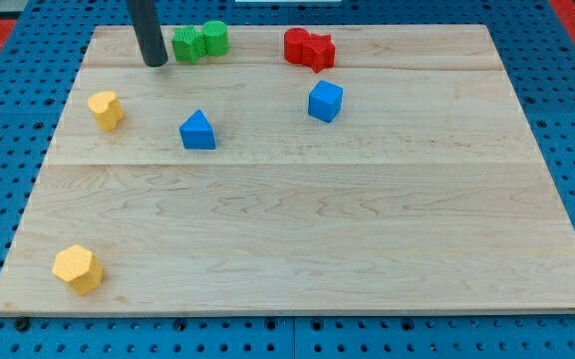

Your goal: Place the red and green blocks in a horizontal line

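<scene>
1. Along the view's top edge of the bench (297,229), the two green blocks (199,42) sit touching each other, and the two red blocks (309,49) sit touching each other further toward the view's right. The pairs share nearly the same row, with a bare gap between them, so I judge the horizontal line is mostly formed and only that gap or small offsets remain.
2. Apart from that row, the blue cube (325,102), the blue triangular block (197,131) and two yellow blocks (106,110) (77,268) lie lower on the bench, clear of the line.
3. My tip (154,63) rests on the bench just beside the green pair, on its left in the view, apparently not quite touching.
4. The rod stands nearly upright, coming down from the view's top. From here, a push toward the view's right would likely close the gap.
5. No claw exists on this arm, so its state cannot be told.
</scene>
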Robot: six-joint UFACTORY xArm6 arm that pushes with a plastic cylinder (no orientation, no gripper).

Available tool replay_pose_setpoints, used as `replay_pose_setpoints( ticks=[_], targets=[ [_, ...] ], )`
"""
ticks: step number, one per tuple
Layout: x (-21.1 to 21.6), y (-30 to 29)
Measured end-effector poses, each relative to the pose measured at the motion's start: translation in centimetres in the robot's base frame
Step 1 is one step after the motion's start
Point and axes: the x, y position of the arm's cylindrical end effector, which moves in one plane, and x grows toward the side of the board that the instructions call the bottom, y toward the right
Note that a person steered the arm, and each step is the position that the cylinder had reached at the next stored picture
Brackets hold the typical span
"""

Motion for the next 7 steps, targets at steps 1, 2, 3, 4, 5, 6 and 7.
replay_pose_setpoints(
  ticks=[1, 2, 3, 4, 5, 6, 7],
  targets=[
    [-2.3, -2.8],
    [-6.5, -1.7],
    [-7.2, 0.6],
    [-7.3, 3.6],
    [-7.2, 6.9],
    [-7.2, 8.9],
    [-7.3, 9.1]
  ],
)
